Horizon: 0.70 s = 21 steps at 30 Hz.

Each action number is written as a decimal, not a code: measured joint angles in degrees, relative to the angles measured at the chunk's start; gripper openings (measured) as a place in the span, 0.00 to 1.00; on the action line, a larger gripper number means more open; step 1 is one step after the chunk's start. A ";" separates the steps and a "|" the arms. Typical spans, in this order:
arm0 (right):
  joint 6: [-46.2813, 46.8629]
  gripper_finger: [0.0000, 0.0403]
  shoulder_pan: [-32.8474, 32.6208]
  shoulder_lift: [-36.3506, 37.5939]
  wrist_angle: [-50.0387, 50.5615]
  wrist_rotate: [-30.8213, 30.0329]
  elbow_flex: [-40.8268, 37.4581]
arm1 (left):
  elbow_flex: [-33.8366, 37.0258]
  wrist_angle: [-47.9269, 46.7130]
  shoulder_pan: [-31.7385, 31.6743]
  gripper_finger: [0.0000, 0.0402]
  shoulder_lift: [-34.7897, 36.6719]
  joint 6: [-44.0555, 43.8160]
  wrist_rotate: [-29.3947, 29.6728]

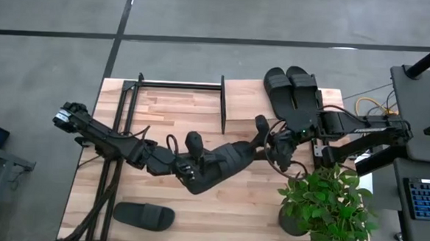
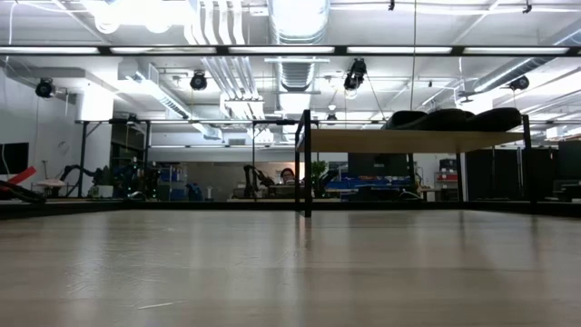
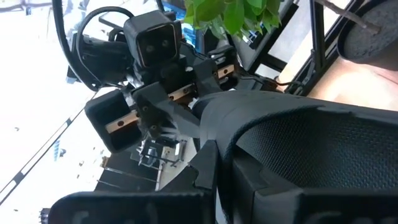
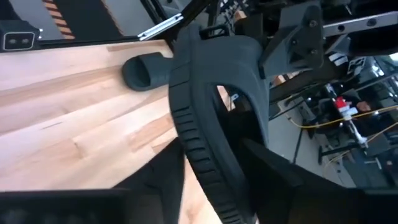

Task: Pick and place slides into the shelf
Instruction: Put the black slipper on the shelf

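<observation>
**Item: held slide** (image 1: pixel 224 159). Matte black, carried clear of the table (image 1: pixel 217 216) over its middle. Its long axis runs from the left gripper (image 1: pixel 198 167) towards the right gripper (image 1: pixel 273 142), slanted a little towards the far right corner. In the right wrist view it stands on edge, strap to one side.

**Left gripper.** Clamped tight on the edge of the held slide's strap, which fills the lower right of the left wrist view.

**Right gripper.** At the opposite end of the held slide, straddling the sole edge. Whether it has a firm grip cannot be told (the sole lies within its span, but contact is not plain).

**Shelf** (image 1: pixel 245 100). Stands along the far edge of the table, with its plank top on the right half and a bare black frame to the left.

**Shelved slides** (image 1: pixel 292 88). Two, side by side at the right end of the plank. In the low view they show as dark humps on top.

**Loose slide** (image 1: pixel 143 216). Lies flat by the near left corner, well apart from both grippers.

**Potted plant** (image 1: pixel 328 208). At the near right corner, just beside the right arm.

**Governing relation.** The bare plank lies towards the far edge from the held slide, just beside the right gripper, and the right arm is the nearer one. By my reading this is a handover. The left gripper should let go only once the right has the slide firmly. The slide would then need turning flat, with its long axis matched to the shelved slides.
</observation>
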<state>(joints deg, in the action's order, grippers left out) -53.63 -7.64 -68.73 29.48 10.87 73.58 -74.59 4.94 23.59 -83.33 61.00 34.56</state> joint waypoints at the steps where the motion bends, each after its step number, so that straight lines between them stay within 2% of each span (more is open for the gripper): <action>1: -0.09 0.29 -0.02 0.00 0.15 0.02 0.00 | 0.00 -0.01 0.00 0.00 0.00 -0.01 0.00; 5: -2.29 0.09 -0.11 0.00 0.79 0.36 -0.07 | -0.02 0.07 0.02 0.00 0.02 -0.06 -0.02; 6: -3.05 0.08 -0.11 0.01 0.71 0.37 -0.16 | -0.04 0.15 0.02 0.00 0.02 -0.05 -0.02; 11: -1.71 0.08 -0.09 0.04 0.09 -0.26 -0.22 | -0.11 0.12 0.04 0.00 0.26 -0.80 0.46; 15: 1.53 0.08 -0.99 0.16 -1.91 -7.27 -0.22 | -0.11 -0.25 0.04 0.01 1.60 -2.88 4.19; 17: 2.90 0.07 -1.47 0.22 -2.28 -10.67 -0.04 | -0.08 -1.10 0.02 0.04 2.43 -4.21 7.04; 21: 4.61 0.07 -2.53 0.31 -2.32 -13.78 0.01 | 0.00 -3.68 0.35 0.15 4.90 -6.97 11.53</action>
<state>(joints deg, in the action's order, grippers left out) -49.02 -10.17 -68.42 27.17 -2.90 73.59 -74.59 1.25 23.94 -78.42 54.03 46.09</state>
